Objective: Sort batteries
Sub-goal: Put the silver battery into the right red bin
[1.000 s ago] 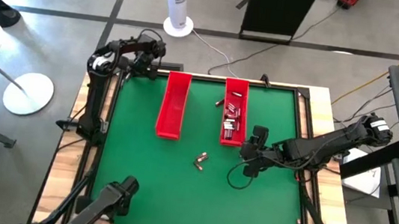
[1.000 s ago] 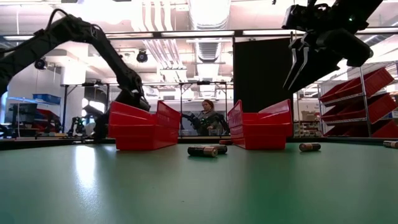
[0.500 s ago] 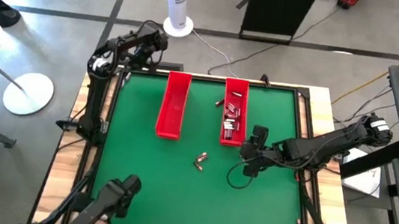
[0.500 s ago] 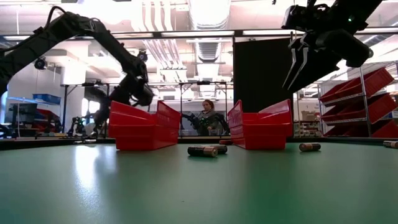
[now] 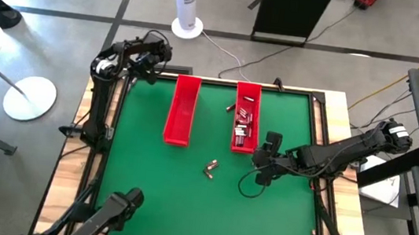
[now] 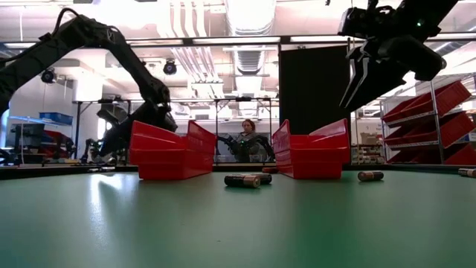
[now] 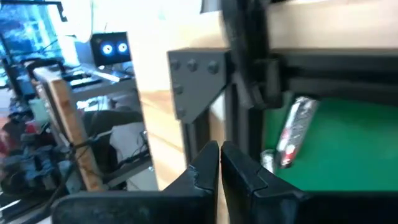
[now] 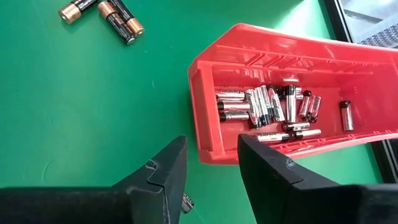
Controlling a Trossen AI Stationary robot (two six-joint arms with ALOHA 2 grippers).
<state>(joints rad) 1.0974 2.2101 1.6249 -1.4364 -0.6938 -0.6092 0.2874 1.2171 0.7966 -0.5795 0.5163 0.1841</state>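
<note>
Right gripper (image 8: 208, 165) is hovering above the green table (image 5: 184, 202), just off the near end of the right red tray (image 8: 298, 68), with its fingers standing apart and nothing between them. Directly below one finger, a small battery end is showing on the mat, too little of it to identify. A descent from this position is risking contact with the tray's end wall, which could shove the tray and scatter the batteries in the tray (image 8: 267, 109). Those are lying packed and overlapping, so a pick there is likely to be catching two at once.

Nearer the table's middle, three loose batteries (image 8: 102, 15) are lying touching each other; closing on one is liable to be rolling its neighbours away.

Farther off, the left red tray (image 5: 183, 107) is sitting apart from the right one.

Left gripper (image 7: 219, 163) is waiting at the far left corner with fingers pressed together and empty, beside two stray batteries (image 7: 292, 134) that could be nudged off the edge.
</note>
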